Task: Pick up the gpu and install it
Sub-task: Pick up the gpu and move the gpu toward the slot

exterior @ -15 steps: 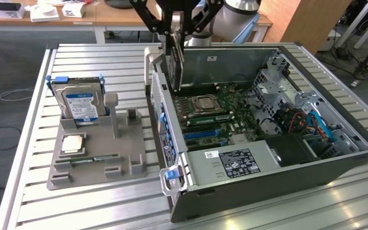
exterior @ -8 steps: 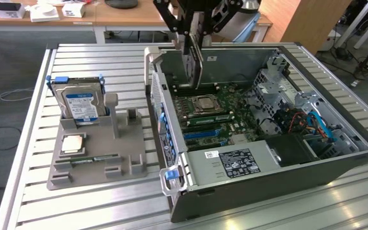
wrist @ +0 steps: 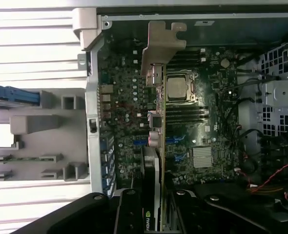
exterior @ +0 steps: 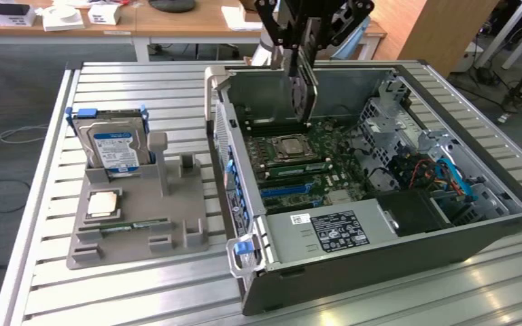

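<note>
The gpu (exterior: 304, 92) hangs on edge above the open computer case (exterior: 370, 268), over the motherboard (exterior: 302, 170) near the processor socket (exterior: 288, 146). My gripper (exterior: 304, 47) is shut on the gpu's upper edge. In the wrist view the gpu (wrist: 156, 112) runs away from my gripper (wrist: 154, 214) as a thin edge-on board. Its silver end bracket (wrist: 161, 44) is at the far end, near the case's rear wall. The motherboard (wrist: 202, 117) lies below it, apart from the card.
A grey parts holder (exterior: 143, 234) sits on the slatted metal table (exterior: 79, 285) at the exterior view's left. It carries a silver hard drive with blue label (exterior: 114, 146), a processor chip (exterior: 104, 202) and a green RAM stick (exterior: 134, 225). Cables and drive bays (exterior: 442, 170) crowd the case's right side.
</note>
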`<control>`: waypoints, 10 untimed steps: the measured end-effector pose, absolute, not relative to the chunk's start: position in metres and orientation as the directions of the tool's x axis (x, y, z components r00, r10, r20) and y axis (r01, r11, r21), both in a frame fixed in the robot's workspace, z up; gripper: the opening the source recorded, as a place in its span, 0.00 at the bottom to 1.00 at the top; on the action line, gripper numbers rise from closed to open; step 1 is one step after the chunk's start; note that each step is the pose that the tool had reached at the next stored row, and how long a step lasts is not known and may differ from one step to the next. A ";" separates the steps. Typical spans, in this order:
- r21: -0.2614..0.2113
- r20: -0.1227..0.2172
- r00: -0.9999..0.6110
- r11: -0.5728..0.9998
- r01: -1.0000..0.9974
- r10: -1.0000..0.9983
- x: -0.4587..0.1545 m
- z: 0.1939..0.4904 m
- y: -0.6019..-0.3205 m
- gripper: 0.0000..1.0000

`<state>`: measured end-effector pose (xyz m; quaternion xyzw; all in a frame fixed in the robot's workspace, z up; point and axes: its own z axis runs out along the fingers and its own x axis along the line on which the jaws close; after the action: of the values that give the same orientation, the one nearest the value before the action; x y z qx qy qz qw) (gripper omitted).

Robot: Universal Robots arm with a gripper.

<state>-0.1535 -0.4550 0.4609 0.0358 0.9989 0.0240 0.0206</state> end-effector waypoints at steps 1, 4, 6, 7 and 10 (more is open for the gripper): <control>0.049 -0.040 -0.997 0.996 0.071 0.072 -0.149 0.461 -0.455 0.27; 0.049 -0.039 -0.997 0.996 0.070 0.072 -0.135 0.461 -0.454 0.27; 0.049 -0.039 -0.997 0.996 0.071 0.073 -0.126 0.461 -0.454 0.27; 0.049 -0.039 -0.997 0.996 0.071 0.073 -0.122 0.461 -0.454 0.27; 0.050 -0.040 -0.997 0.996 0.071 0.073 -0.108 0.460 -0.454 0.27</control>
<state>-0.1083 -0.4536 0.4604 0.0358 0.9989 0.0241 0.0207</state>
